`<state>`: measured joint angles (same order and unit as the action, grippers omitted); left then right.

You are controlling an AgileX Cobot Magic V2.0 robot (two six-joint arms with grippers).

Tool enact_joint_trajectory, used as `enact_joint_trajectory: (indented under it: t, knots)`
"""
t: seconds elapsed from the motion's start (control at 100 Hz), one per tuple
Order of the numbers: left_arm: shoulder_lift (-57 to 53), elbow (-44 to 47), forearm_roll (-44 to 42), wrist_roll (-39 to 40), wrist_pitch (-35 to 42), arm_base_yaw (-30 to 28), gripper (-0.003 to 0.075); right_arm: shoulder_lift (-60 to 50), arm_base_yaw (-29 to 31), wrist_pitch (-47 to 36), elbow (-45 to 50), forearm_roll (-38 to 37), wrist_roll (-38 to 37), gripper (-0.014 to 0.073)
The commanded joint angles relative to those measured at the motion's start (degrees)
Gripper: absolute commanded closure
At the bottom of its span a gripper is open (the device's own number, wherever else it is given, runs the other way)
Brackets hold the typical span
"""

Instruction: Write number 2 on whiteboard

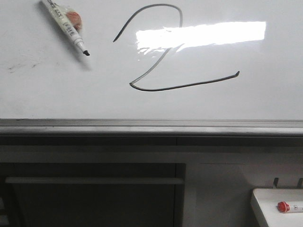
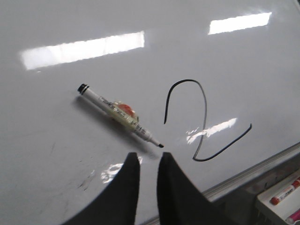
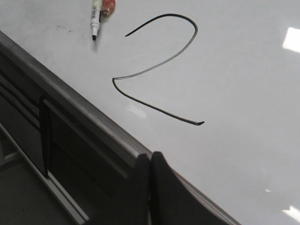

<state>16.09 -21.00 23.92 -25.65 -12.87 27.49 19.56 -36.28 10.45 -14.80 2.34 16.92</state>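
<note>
A large dark-grey number 2 [image 1: 163,61] is drawn on the whiteboard [image 1: 42,94]; it also shows in the left wrist view [image 2: 204,122] and the right wrist view [image 3: 159,65]. An uncapped white marker [image 1: 66,23] rests on an orange lump on the board, left of the 2, tip towards the rail. In the left wrist view my left gripper [image 2: 148,157] hovers just short of the marker's tip [image 2: 160,146]; its jaws stand a little apart and hold nothing. My right gripper [image 3: 150,157] is shut and empty over the board's rail. Neither gripper shows in the front view.
A grey metal rail [image 1: 151,126] runs along the board's near edge, with a dark frame below. A small white shelf [image 1: 267,208] at the lower right holds a red-capped marker [image 1: 289,206]. Faint smudges [image 1: 19,65] mark the board's left side.
</note>
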Motion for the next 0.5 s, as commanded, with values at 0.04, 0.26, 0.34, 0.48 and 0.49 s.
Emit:
enact_joint_trajectory:
  t: [0.04,0.26,0.34,0.48,0.49]
  knots:
    - [-1.5,-1.5,0.0,0.2,-0.7,-3.7,0.0741,0.2,0.4,-4.6,-1.3,0.3,-0.2,0.0664]
    - [-1.7,-1.4,0.1,0.2,-1.3,-5.4,0.0741,0.2,0.4,-4.6,-1.3,0.3,-0.2,0.0664]
    - [-1.7,-1.4,0.1,0.2,-1.3,-5.4,0.0741,0.2,0.4,-4.6,-1.3,0.3,-0.2,0.0664]
    - [-1.7,-1.4,0.1,0.2,-1.3,-5.4,0.0741,0.2,0.4,-4.6,-1.3,0.3,-0.2,0.0664]
    - [-1.7,-1.4,0.1,0.2,-1.3,-5.4,0.0741,0.2,0.4,-4.6,-1.3,0.3,-0.2,0.0664]
